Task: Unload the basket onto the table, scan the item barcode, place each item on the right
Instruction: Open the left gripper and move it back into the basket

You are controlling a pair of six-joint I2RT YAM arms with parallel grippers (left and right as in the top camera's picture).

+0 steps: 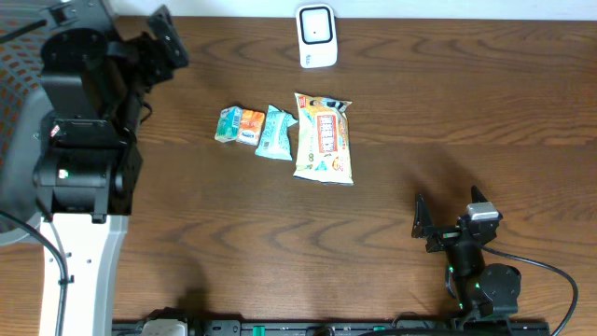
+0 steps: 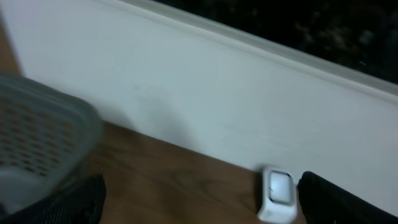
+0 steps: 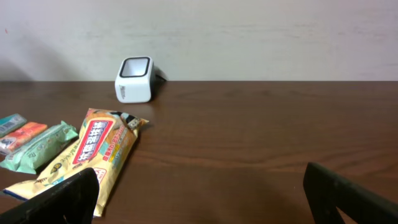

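Though not yet gripped, found snack packet (image 1: 324,137) flat just before scanner (image 1: 317,36), long axis pointing at scanner. Saw right pincer (image 1: 450,215) spread wide, empty, farther back from scanner, seemingly nearer packet. Saw left pincer (image 1: 166,37) likewise wide, empty, off scanner's left side.

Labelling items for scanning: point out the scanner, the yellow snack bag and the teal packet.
scanner (image 1: 316,28), overhead view, its window.
yellow snack bag (image 1: 324,140), overhead view, middle of its front.
teal packet (image 1: 275,133), overhead view, middle of wrapper.
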